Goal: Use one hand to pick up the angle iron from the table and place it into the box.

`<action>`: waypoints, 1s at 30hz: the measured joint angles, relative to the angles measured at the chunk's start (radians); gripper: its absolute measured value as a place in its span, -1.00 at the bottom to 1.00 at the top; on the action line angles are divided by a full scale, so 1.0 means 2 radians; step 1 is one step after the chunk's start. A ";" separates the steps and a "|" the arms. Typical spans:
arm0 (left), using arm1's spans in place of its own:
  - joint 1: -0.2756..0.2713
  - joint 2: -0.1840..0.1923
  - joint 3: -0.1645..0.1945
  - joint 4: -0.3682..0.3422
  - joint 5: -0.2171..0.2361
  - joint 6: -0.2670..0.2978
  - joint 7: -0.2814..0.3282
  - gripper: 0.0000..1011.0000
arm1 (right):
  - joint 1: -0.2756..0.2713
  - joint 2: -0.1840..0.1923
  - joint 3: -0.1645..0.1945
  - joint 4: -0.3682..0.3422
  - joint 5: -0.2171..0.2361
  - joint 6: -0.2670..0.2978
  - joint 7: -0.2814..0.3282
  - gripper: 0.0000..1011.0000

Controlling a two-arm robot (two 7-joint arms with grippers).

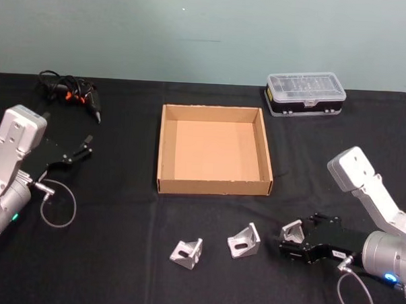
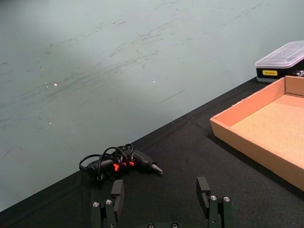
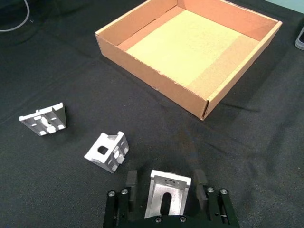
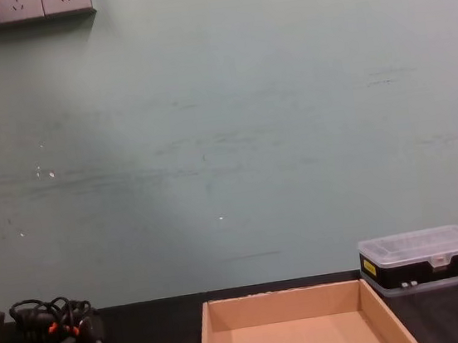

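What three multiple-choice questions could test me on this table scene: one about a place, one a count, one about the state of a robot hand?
1. Where does the black case stand?
A. inside the box
B. on the table, beyond the box's far right corner
C. beside the left gripper

2. How many angle irons lie on the table?
A. two
B. five
C. three

3. The right gripper is:
A. open around an angle iron
B. shut on nothing
C. holding an iron above the box

Answers:
1 B: the head view shows the case behind the box, to its right.
2 C: three silver brackets lie in front of the box.
3 A: gaps show between its fingers and the iron.
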 joint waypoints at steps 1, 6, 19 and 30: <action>0.000 0.000 0.000 0.000 0.000 0.000 0.000 0.98 | 0.000 0.000 0.000 0.000 0.000 0.000 0.000 0.51; 0.000 0.000 0.000 0.000 0.000 0.000 0.000 0.98 | 0.001 -0.002 0.000 0.002 -0.003 -0.001 0.001 0.20; 0.000 0.000 0.000 0.000 0.000 0.000 0.000 0.98 | 0.002 -0.009 0.002 0.004 -0.010 0.001 0.003 -0.09; 0.000 0.000 0.000 0.000 0.000 0.000 0.000 0.98 | 0.012 -0.009 0.027 -0.045 -0.015 -0.004 -0.011 -0.09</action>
